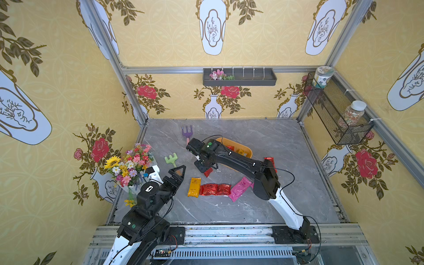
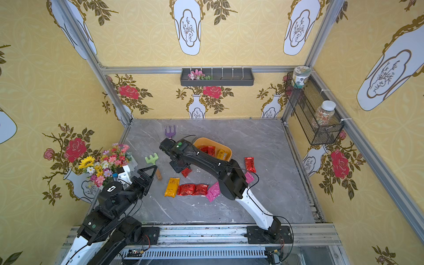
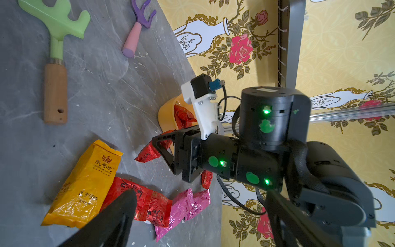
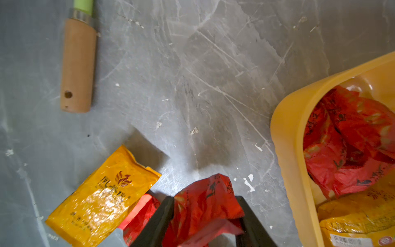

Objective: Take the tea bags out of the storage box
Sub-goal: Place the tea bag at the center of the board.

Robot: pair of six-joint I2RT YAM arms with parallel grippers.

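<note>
Left gripper (image 1: 180, 176) nearest, by front edge beside flowers (image 1: 130, 165): jaws wide, empty. Right gripper (image 4: 205, 201) pinches red tea bag (image 4: 210, 188) over table (image 4: 213, 85), just outside storage box (image 4: 286, 149). Inside box: red bags (image 4: 352, 139), yellow bag (image 4: 352, 218). Row on table: yellow sachet (image 1: 194, 187), two red sachets (image 1: 208, 189), pink sachet (image 1: 239, 188). Another red sachet (image 1: 270, 160) lies apart, by right arm's elbow.

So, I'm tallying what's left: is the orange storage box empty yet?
Not empty. Red sachets and an orange-yellow sachet lie inside the storage box; the right gripper holds a red tea bag outside it.
</note>
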